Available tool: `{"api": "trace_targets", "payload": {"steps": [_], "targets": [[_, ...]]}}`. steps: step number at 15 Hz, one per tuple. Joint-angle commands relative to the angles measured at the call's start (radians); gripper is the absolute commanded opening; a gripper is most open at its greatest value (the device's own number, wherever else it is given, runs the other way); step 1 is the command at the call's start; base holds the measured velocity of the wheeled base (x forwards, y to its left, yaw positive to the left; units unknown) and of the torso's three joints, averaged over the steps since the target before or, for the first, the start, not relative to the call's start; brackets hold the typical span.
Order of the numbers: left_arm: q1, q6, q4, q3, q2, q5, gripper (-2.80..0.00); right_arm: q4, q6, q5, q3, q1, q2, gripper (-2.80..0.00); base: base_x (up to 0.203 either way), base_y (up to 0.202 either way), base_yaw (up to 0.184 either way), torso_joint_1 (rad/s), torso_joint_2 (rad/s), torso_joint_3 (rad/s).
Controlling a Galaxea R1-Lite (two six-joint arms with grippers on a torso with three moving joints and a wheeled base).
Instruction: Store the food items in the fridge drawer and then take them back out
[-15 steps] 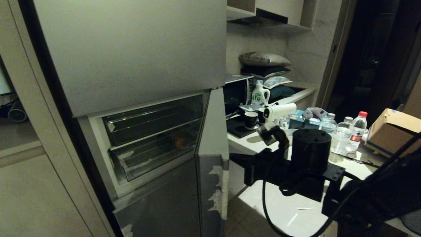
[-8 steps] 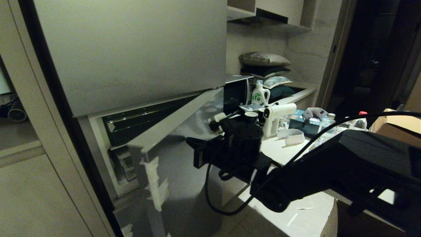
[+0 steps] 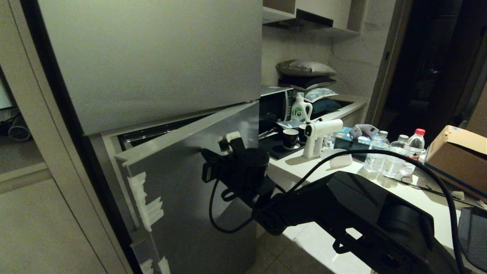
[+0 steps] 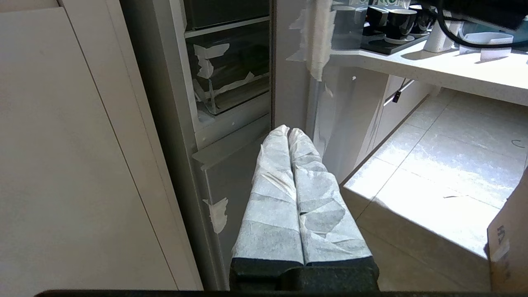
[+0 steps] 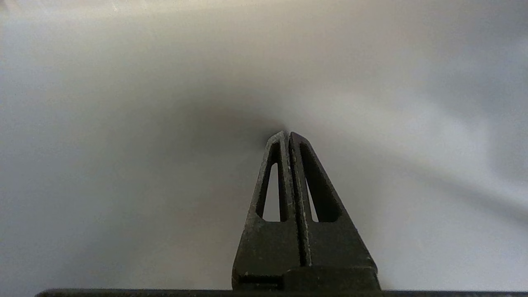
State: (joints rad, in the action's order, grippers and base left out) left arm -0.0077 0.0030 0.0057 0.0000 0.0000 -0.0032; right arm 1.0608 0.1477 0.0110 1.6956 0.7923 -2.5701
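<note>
Left end effector (image 4: 288,134) parked low by fridge base, fingers together, empty. Fridge drawer (image 4: 231,88) partly visible behind ajar lower door (image 3: 190,182); contents probably hidden. Right end effector (image 5: 286,135) pinched closed, empty, tips against door face.
</note>
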Motion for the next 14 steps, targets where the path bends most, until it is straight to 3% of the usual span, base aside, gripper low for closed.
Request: {"api": "trace_targets", "payload": {"steps": [1, 7, 12, 14], "targets": [[0.0, 0.0, 0.0, 0.0, 0.002, 0.0, -2.8, -0.03, 0.007, 0.01, -0.034, 0.002, 0.033, -2.8, 0.0, 0.0, 0.0, 0.0, 0.0, 0.0], [0.0, 0.0, 0.0, 0.0, 0.002, 0.0, -2.8, -0.032, 0.003, 0.043, -0.064, 0.008, 0.038, -2.8, 0.0, 0.0, 0.0, 0.0, 0.0, 0.0], [0.0, 0.0, 0.0, 0.0, 0.002, 0.0, -2.8, -0.139, -0.002, 0.177, -0.093, 0.017, 0.08, -2.8, 0.0, 0.0, 0.0, 0.0, 0.0, 0.0], [0.0, 0.0, 0.0, 0.0, 0.002, 0.0, -2.8, -0.148, 0.0, 0.187, -0.11, 0.018, 0.091, -2.8, 0.0, 0.0, 0.0, 0.0, 0.0, 0.0]]}}
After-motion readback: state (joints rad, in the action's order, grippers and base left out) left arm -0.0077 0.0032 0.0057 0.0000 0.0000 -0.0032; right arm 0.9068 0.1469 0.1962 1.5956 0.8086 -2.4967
